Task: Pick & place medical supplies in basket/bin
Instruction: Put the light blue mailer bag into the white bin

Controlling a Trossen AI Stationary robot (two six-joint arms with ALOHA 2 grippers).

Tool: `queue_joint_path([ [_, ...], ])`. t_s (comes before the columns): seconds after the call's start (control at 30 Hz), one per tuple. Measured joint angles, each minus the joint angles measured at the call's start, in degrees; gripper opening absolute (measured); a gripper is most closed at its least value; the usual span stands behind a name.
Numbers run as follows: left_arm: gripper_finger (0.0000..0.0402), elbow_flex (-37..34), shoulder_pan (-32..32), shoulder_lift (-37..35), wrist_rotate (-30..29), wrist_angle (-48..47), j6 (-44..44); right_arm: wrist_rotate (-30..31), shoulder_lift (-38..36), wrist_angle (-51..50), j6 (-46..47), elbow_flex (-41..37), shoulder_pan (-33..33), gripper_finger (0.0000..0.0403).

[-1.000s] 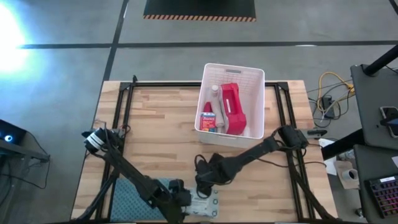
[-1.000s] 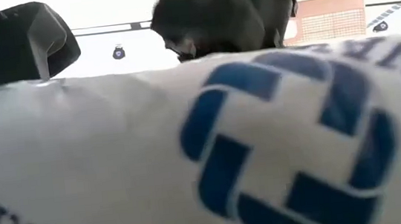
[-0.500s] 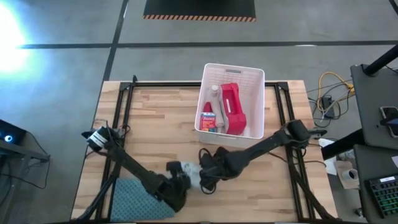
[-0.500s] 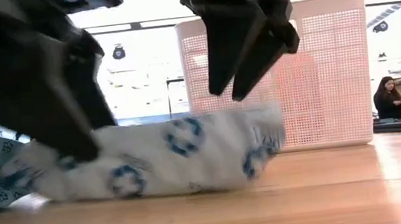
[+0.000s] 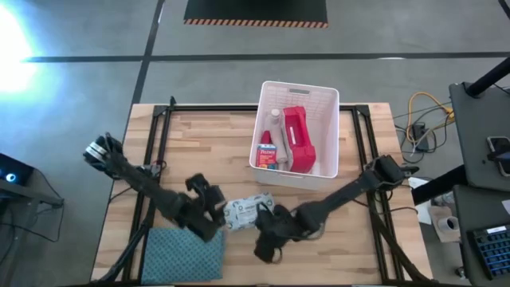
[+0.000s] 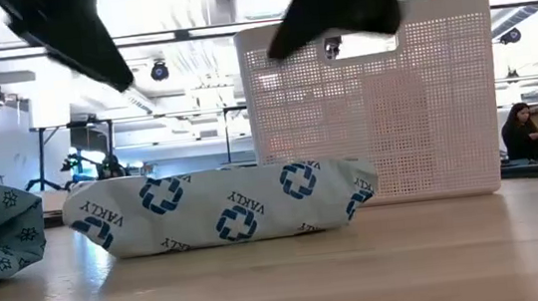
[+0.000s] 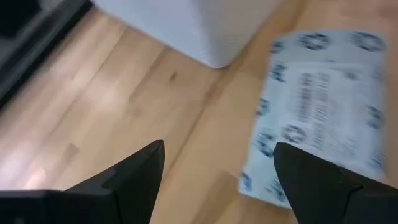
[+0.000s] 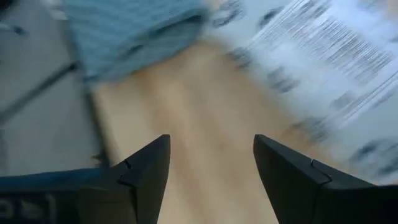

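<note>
A blue-grey patterned folded cloth point(image 5: 183, 255) lay at the counter's point(image 5: 207, 151) near edge, toward its left corner. Beyond the right edge, yellow cables point(image 5: 422, 119) trailed on the floor beside a dark desk point(image 5: 482, 119). A seated person point(image 6: 525, 134) showed far behind.

white wipes packet point(image 6: 220, 208), blue crosses

Left hand point(image 5: 213, 209) low over the near bench point(image 5: 207, 151), fingers spread. Right hand point(image 5: 267, 231) close beside it, likewise spread, arm stretched leftward.
</note>
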Motion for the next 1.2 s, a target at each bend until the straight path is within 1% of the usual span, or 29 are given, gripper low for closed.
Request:
queue_joint_path([
  [0.07, 0.0281, -5.9, 3.9, -4.2, 3.2, 6.9, 1.9, -0.2, -0.1, 0.3, 6.3, -0.1, 1.3, 0.0214],
  [0.13, 0.028, -12.4, 8.5, -8.5, 8.9, 17.4, 4.4, 0.2, 1.1, 0.3, 13.0, -0.4, 2.2, 0.0203],
  [0.2, 0.027, -18.5, 12.8, -12.4, 13.9, 28.2, 6.5, 2.8, 2.6, 0.3, 19.4, -0.6, 2.8, 0.0183],
  [0.27, 0.0248, -23.5, 16.2, -15.8, 17.9, 37.8, 8.0, 5.7, 3.6, 1.1, 25.1, -0.6, 3.5, 0.0156],
  [0.37, 0.02, -29.4, 22.3, -19.0, 27.6, 48.9, 9.7, 8.9, 5.0, 3.0, 31.9, -0.5, 4.2, 0.0111],
  [0.43, 0.0166, -32.4, 25.8, -19.6, 33.1, 52.7, 9.8, 10.1, 6.2, 3.0, 36.0, -0.5, 4.2, 0.0085],
  [0.5, 0.0133, -34.3, 28.5, -19.3, 36.8, 53.9, 9.8, 11.0, 7.2, 2.7, 39.2, -0.5, 4.0, 0.0063],
  [0.67, 0.0057, -36.2, 31.3, -16.1, 39.9, 56.5, 10.6, 11.3, 9.5, 3.4, 47.3, -0.4, 3.5, 0.0031],
  [0.73, 0.0033, -36.2, 31.4, -14.5, 40.2, 59.1, 10.8, 11.6, 10.4, 3.0, 49.6, -0.4, 3.5, 0.0025],
  [0.83, 0.0008, -35.3, 31.8, -10.6, 40.3, 60.4, 11.5, 12.9, 10.7, 2.7, 52.2, -0.4, 3.2, 0.0019],
  [0.97, 0.0001, -32.4, 32.8, -2.3, 40.2, 61.8, 12.3, 16.6, 10.8, 2.4, 54.6, -0.4, 3.0, 0.0018],
  [1.03, 0.0001, -30.4, 32.9, 1.6, 40.6, 62.0, 12.3, 17.5, 10.8, 2.2, 55.5, -0.4, 2.9, 0.0017],
  [1.2, 0.0001, -24.2, 32.8, 8.2, 45.6, 62.7, 16.0, 17.0, 10.9, 0.0, 57.1, -0.5, 2.5, 0.0017],
])
